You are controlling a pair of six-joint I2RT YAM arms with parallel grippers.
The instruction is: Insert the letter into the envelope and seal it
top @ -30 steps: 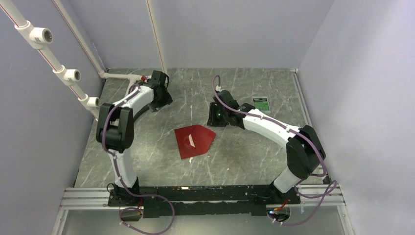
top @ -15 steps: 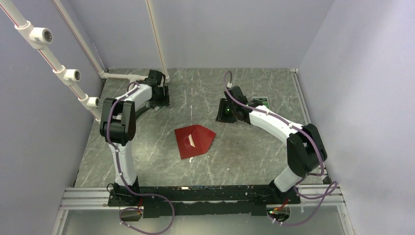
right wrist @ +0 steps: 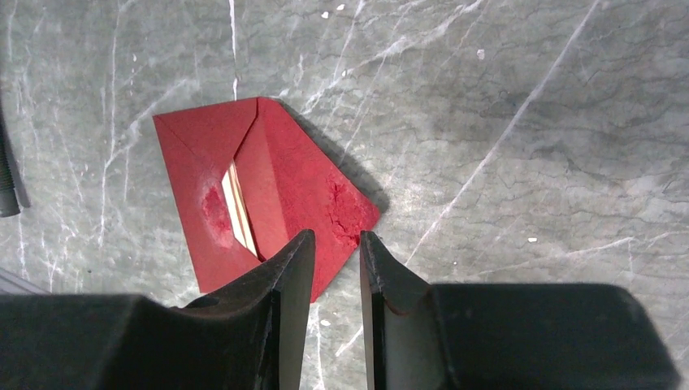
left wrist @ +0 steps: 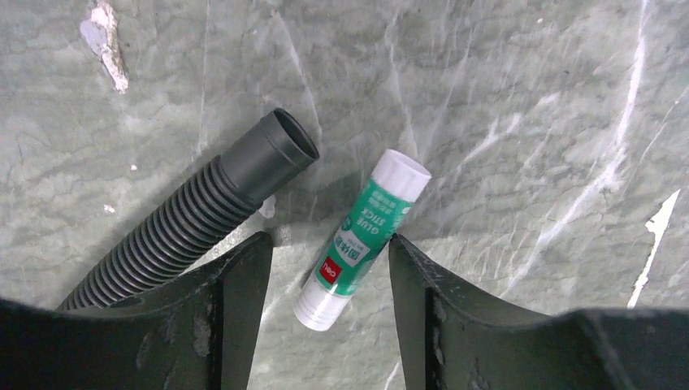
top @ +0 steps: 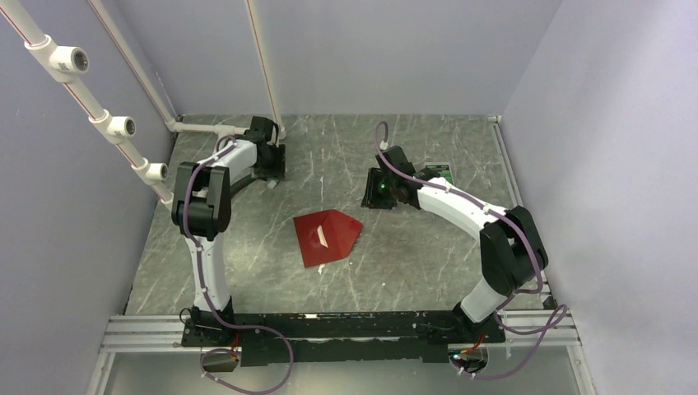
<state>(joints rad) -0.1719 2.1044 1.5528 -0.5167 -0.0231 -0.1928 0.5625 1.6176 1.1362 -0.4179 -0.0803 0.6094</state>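
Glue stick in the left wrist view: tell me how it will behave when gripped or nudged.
The glue stick is a cylinder lying on its side on the smooth table, so a nudge would probably roll it. Its plastic body looks rigid, likely holding shape when squeezed. The glossy label may slip.

The envelope [top: 327, 236] lay mid-bench [top: 395, 263], the letter [right wrist: 237, 210] tucked inside; far left, a glue stick [left wrist: 362, 237] lay just beside a hose [left wrist: 187, 223].

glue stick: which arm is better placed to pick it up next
Left. The left hand, open, straddles the glue stick, one finger on each side. The right hand is near the envelope, far from the stick.
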